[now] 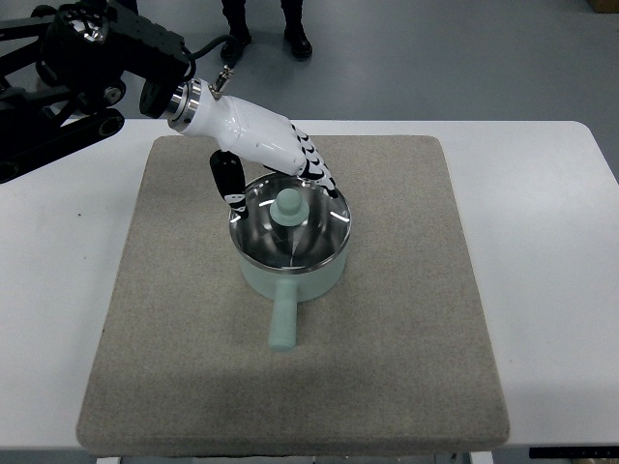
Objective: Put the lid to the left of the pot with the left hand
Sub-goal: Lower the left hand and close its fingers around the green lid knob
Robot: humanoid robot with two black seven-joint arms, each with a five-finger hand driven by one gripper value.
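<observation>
Top view of a white counter (561, 242) carrying a grey-brown felt mat (406, 367) with rounded corners. Near the middle of the mat stands a pale mint-green pot (290, 280) whose straight handle (284, 319), the same green, points toward the lower edge of the picture. The lid (290, 227) sits on the pot: a clear glass disc in a bright metal rim, reflecting small streaks of light, with a rounded mint-green knob (289, 205) rising from its centre. The left robot hand (280, 164), white-shelled with black segmented fingers (314, 166), reaches in from the upper left on a black arm (87, 48) and hangs over the far rim of the lid. Its fingers are spread and partly curled over the lid's far-right edge, the thumb (228, 180) hanging at the lid's left edge; the knob lies between them, apart from both, and nothing is grasped. At the top edge, beyond the counter, a person's dark shoes (267, 39) stand on the grey floor (464, 58).
</observation>
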